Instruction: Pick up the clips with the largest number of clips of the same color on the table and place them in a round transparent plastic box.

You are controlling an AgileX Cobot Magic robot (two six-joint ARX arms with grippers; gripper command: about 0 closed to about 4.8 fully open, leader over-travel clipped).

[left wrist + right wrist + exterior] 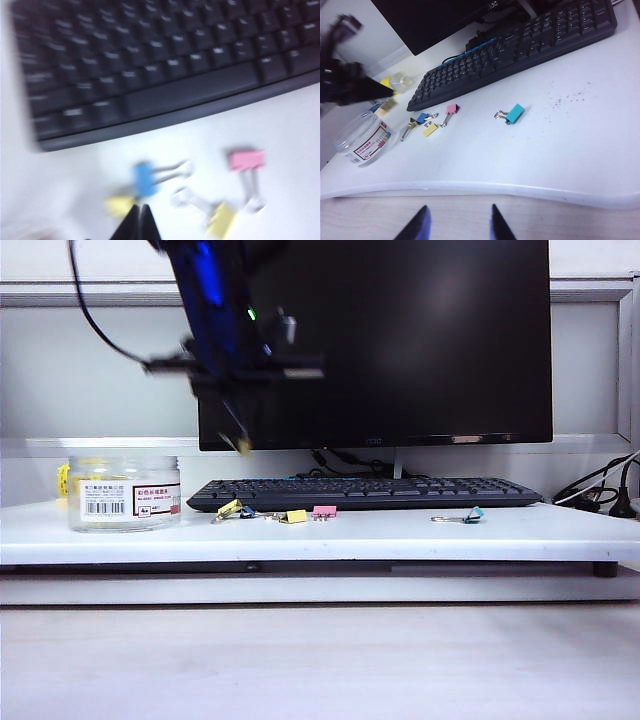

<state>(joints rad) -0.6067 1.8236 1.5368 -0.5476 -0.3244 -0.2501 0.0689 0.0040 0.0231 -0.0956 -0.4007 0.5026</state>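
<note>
Left gripper point(241, 443) lifted over the table point(400, 535), pinching a yellow clip point(244, 447).
Right gripper point(457, 222) hangs half open off the front edge; other clips point(430, 130) lie before the keyboard point(365, 493), jar point(123, 494) near the left edge.

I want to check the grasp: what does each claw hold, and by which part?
Left claw: shut on a yellow clip; the held part is too blurred to tell. Right claw: open, empty.
</note>
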